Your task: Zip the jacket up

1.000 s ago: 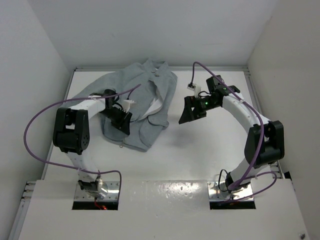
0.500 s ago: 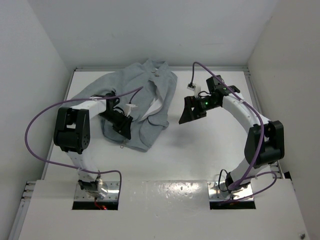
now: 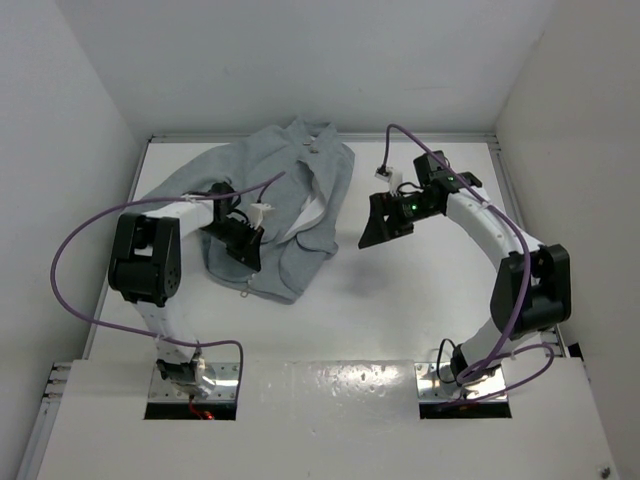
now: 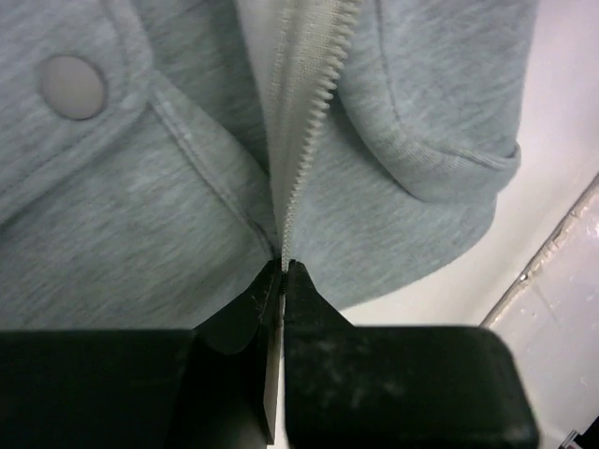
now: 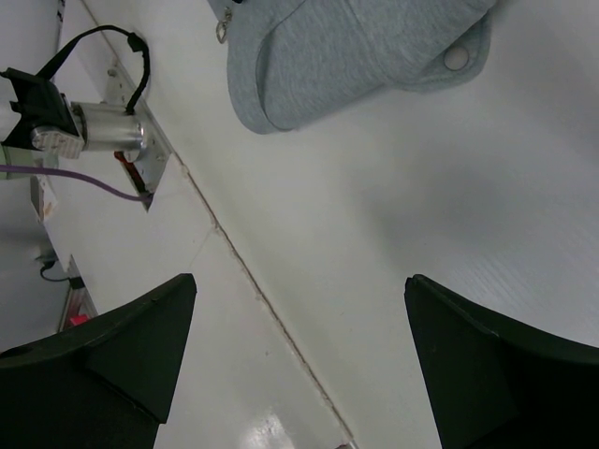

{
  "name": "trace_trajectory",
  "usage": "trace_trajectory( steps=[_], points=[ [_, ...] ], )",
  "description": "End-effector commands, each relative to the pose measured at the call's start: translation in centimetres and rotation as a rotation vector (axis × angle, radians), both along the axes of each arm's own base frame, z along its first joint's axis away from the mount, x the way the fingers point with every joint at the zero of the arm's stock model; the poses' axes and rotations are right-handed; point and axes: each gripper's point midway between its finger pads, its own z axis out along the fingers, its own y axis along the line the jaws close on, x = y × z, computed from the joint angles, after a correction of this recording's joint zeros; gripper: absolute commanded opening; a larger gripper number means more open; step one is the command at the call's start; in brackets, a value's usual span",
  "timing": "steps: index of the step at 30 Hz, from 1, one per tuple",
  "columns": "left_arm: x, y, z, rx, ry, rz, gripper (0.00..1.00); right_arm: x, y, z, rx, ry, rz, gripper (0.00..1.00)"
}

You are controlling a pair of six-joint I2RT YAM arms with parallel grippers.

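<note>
Left wrist reveals left claw point(image 4: 281, 273) pinching jacket point(image 4: 140, 215) zipper point(image 4: 307, 117), hidden overhead; right claw point(image 5: 299, 281) spread.

1. Left gripper point(image 4: 283, 276) had its jaws pinched together on the lower end of the zipper point(image 4: 304, 122).
2. Zipper teeth ran straight away from the fingertips.
3. Grey jacket point(image 4: 140, 234) fabric lay on both sides, snap button point(image 4: 70, 86) far left.
4. White table point(image 4: 552, 140) showed to the right.
</note>
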Motion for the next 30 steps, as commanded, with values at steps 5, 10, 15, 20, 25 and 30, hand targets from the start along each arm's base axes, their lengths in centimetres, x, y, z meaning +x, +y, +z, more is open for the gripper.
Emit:
trace_trajectory(
  steps=[5, 10, 15, 20, 25, 30],
  points=[
    [-2.3, -3.2, 5.7, -0.242, -0.102, -0.139, 0.00, -0.6, 0.8, 1.9, 0.054, -0.090, 0.038, 0.93],
    [-3.1, -7.0, 12.3, -0.481, -0.192, -0.218, 0.00, -1.0, 2.5, 3.1, 0.157, -0.081, 0.039, 0.94],
    [-3.3, -10.3, 14.9, -0.648, -0.146, -0.276, 0.00, -1.3, 4.8, 3.1, 0.257, -0.017, 0.011, 0.94],
    [0.1, -13.5, 14.5, -0.592, -0.092, -0.228, 0.00, -1.2, 7.1, 3.2, 0.299, -0.041, 0.039, 0.94],
    [2.5, -16.0, 15.0, -0.576, -0.154, -0.143, 0.00, -2.0, 8.3, 3.3, 0.311, -0.044, 0.069, 0.82],
    [1.4, -18.5, 16.1, -0.619, -0.158, -0.171, 0.00, -3.2, 8.3, 2.3, 0.290, -0.026, 0.098, 0.62]
  ],
)
